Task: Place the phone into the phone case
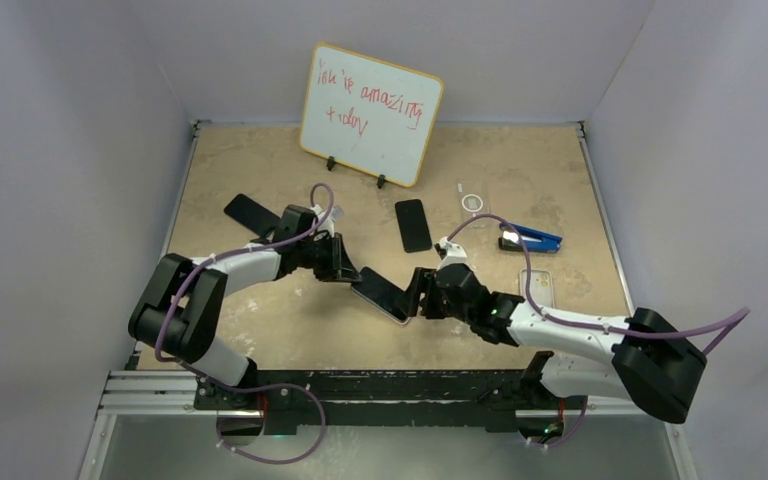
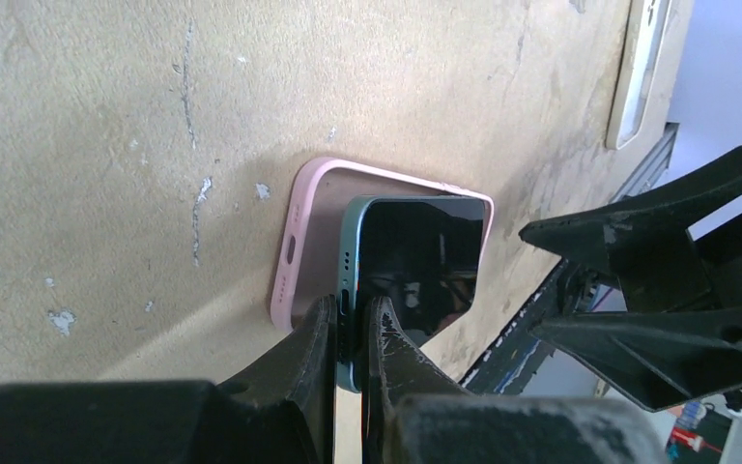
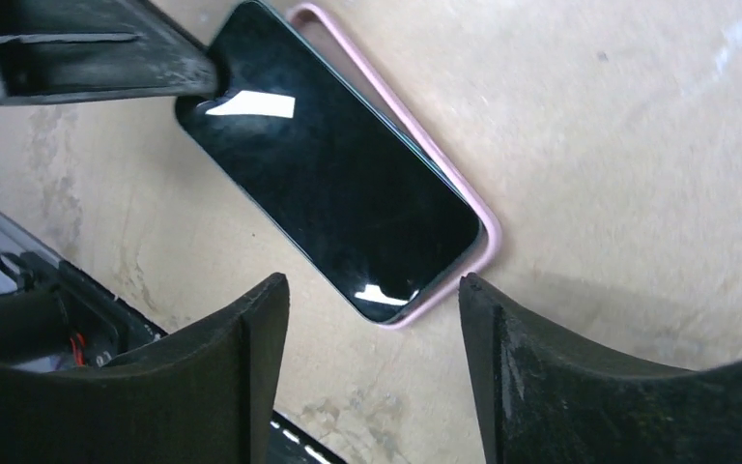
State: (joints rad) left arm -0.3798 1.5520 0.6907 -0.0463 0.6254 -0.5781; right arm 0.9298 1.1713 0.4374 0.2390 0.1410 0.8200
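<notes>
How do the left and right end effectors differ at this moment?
The left end effector is shut on one end of the phone; the right end effector stands open, holding nothing. The left holds that end raised off the pink case; the right hovers by the phone's other end, seemingly not touching. Both are black, at the same phone.

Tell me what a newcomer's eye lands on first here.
At the centre of the table, the left pincer is shut on one end of a dark phone, tilting it over a pink case lying flat. The right pincer stands open just beyond the phone's other end. At the back, a whiteboard with red scrawl stands propped.
</notes>
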